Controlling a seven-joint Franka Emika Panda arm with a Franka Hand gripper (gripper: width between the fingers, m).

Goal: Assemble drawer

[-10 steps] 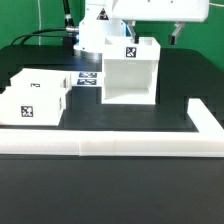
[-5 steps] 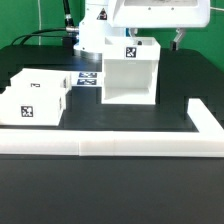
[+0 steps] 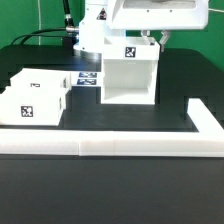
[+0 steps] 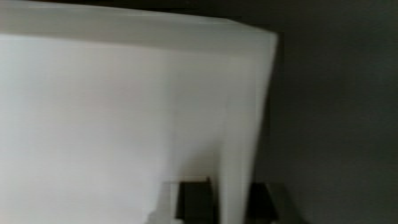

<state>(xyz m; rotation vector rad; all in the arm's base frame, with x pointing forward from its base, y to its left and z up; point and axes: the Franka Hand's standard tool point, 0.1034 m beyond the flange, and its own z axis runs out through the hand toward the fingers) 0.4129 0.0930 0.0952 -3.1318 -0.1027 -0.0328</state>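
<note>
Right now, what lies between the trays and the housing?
The marker board lies flat between trays and housing; the exterior view shows it.

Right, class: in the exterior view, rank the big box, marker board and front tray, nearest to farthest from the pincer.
1. Big box, at the pincer.
2. Marker board, beside the box, toward the exterior view's left.
3. Front tray, farthest toward that left.

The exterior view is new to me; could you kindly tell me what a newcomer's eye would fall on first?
The tall white housing stands mid-table, open front toward the camera, with the gripper at its top edge on the exterior view's right. Two white trays sit together at the exterior view's left, behind a long low border wall.
</note>
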